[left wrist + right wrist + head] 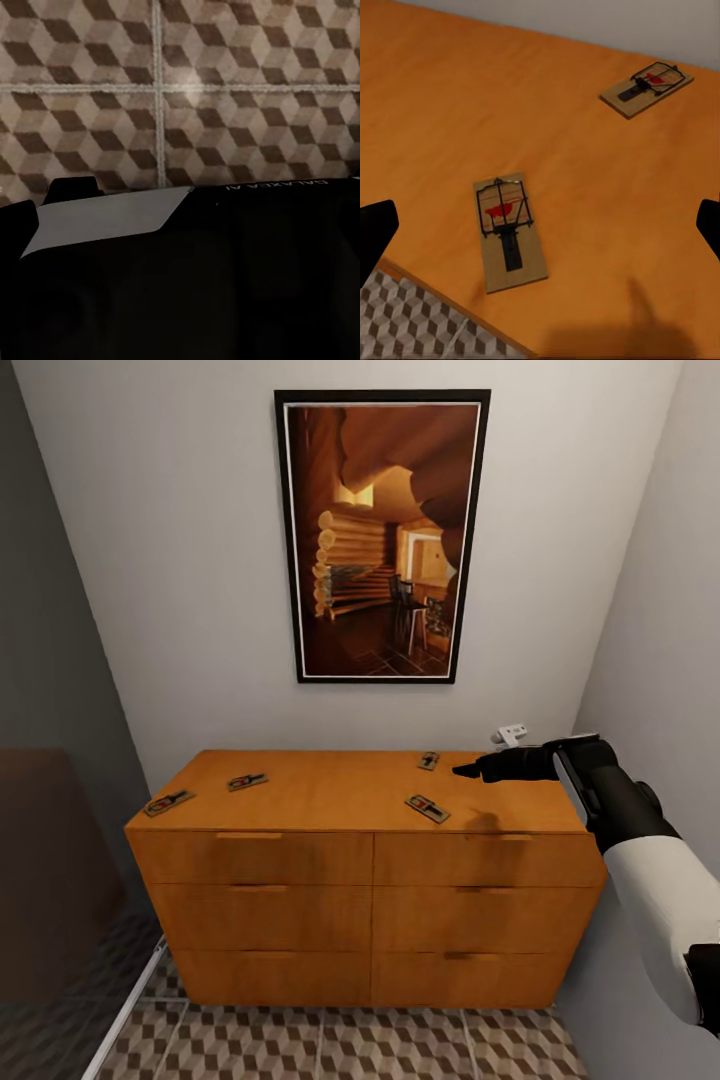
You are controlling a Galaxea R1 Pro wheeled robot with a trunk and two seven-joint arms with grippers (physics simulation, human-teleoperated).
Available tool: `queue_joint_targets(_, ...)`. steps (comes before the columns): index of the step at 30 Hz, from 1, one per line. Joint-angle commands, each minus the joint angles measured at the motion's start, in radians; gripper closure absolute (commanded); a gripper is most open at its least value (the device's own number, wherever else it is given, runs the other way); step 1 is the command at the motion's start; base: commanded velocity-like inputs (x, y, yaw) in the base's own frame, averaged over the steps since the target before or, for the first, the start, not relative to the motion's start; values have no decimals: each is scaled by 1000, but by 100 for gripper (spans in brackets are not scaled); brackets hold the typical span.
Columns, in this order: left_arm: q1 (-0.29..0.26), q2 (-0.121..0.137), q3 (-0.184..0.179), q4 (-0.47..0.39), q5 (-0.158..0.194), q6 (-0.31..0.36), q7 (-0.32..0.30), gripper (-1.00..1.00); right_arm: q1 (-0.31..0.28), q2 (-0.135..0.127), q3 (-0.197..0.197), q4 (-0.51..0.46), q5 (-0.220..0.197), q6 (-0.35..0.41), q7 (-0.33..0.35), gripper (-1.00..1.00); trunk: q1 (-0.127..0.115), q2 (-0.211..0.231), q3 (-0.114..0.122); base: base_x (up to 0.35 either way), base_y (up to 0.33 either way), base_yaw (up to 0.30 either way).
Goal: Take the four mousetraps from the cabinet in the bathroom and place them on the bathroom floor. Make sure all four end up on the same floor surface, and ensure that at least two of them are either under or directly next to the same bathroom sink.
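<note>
Orange-brown wood of the cabinet (365, 880) is carrying all four mousetraps on its top surface; none is on the bathroom floor (340, 1045) yet. In the head view two are lying at the left end, the far-left trap (168, 801) almost at the edge and its neighbour (247, 782) just beside it; two are at the right end, the front trap (427, 808) near the front edge and the back trap (429, 761) close to the wall.

Right hand (468, 769) is hovering above the right end, pointing toward 9 o'clock in the head view. Front trap is lying at about 7 o'clock from its tip, near; back trap is at about 10 o'clock, also near. Right wrist view is showing the front trap (509, 231) roughly between the two dark fingertips (376, 232), below the hand, with the fingers spread wide apart, so the hand is open and gripping nothing. Back trap (647, 89) is sitting further ahead, well apart from the first.

Long axis of the front trap is running roughly along the hand's pointing direction, tilted slightly, so a straight descent looks likely to close across its short width; a small wrist turn may help.

Left hand: its wrist view is showing dark arm housing over floor tiles (172, 112), and I cannot tell its state. Right arm is clearly nearer to both right-end traps.
</note>
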Motion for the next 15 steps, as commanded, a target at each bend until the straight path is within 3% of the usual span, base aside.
queue_joint_targets(1, -1, 1, -8, 1, 10, -2, -1, -100, -1, 0, 1, 4, 8, 2, 7, -100, 0, -1, -1, 2, 83, 0)
queue_joint_targets(15, -1, 1, -9, 1, 10, -2, -1, -100, -1, -2, 1, 35, 27, 1, 7, -100, 0, -1, -1, 0, 26, 0)
